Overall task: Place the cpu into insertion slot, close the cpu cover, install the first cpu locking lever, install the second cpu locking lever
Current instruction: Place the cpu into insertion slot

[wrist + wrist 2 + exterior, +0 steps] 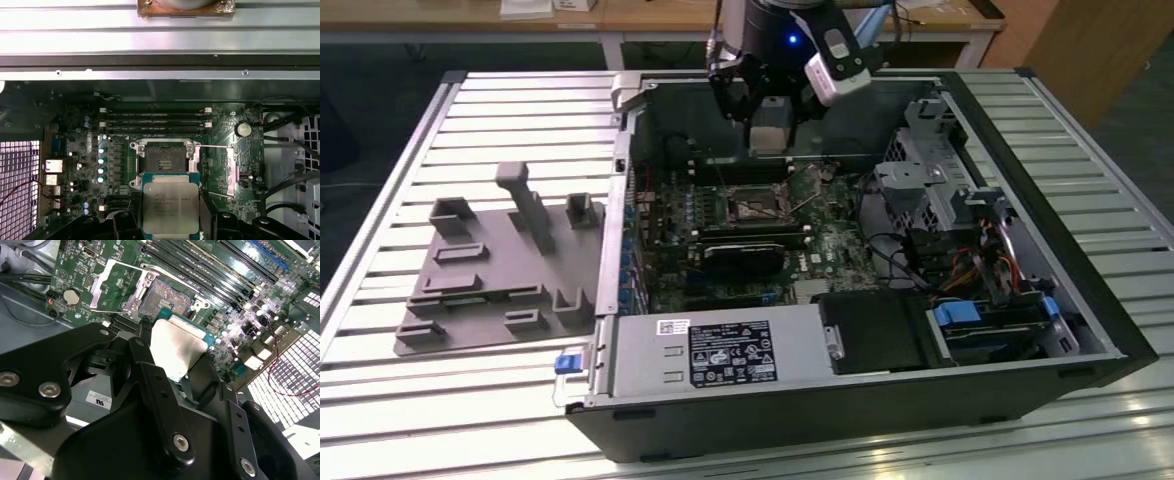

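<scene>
My gripper (770, 128) hangs over the rear of the open computer case, shut on the cpu (770, 137). The cpu (170, 206) is a flat silver-grey square held by its edges between the dark fingers (205, 212), a short way above the board. The insertion slot (163, 159) lies just beyond the cpu, uncovered, its dark centre showing. The cpu cover (220, 170) is swung open and stands beside the slot. In the second wrist view the cpu (176, 346) hovers near the insertion slot (168, 297), with the cpu cover (116, 284) folded back. A thin metal lever (222, 146) sticks out along the cover.
Long black memory slots (155, 120) run beside the socket. A black card (740, 252) crosses the board's middle. The power supply (720, 355), drive cage (947, 190) and cables (981, 265) crowd the case. A grey fixture plate (494, 275) lies at the exterior view's left.
</scene>
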